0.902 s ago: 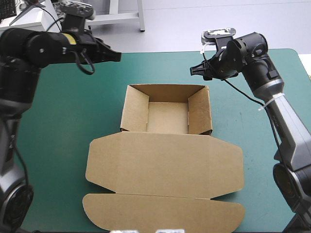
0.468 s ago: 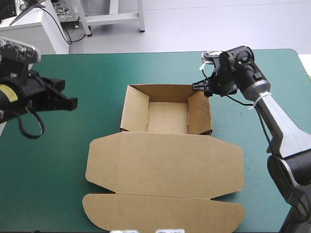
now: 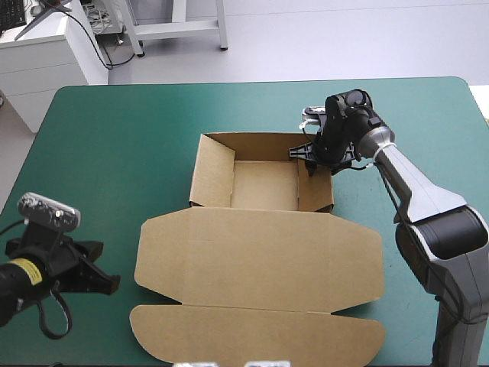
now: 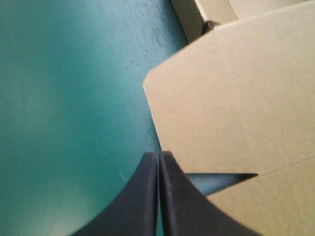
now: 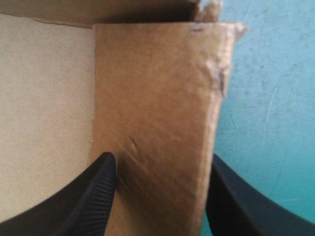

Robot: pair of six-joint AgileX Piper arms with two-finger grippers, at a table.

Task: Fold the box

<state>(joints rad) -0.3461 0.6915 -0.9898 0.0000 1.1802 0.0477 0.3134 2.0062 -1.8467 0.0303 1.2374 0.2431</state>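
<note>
Your right end effector (image 3: pixel 304 158) is standing open astride the right-hand wall of the brown cardboard box (image 3: pixel 260 252). In its wrist view, one black finger (image 5: pixel 93 196) is sitting inside the tray. The other is sitting outside over the cover, and the wall's top edge is running between them. You cannot tell whether either finger is touching the board. It is gripping nothing.

Your left end effector (image 3: pixel 113 284) is hanging over the near-left part of the surface. Its fingers are meeting in one point and holding nothing.

The surface, with its teal-green cover (image 3: pixel 114 138), is lying smooth under everything and showing only faint scratches in the wrist views. Beyond its far edge a pale grey floor (image 3: pixel 344 38) is showing, and a white cabinet (image 3: pixel 38 69) is standing off the far-left corner.

The box is sitting near the middle of the surface as an open tray. Its four walls are standing up on the far side, and its lid is lying flat toward the near edge with the front flap spread out. The right end effector is working at the tray's far-right corner, where the board is looking crumpled. The left end effector's tips are resting just beside the lid's left edge, close to the notch where the front flap is starting.
</note>
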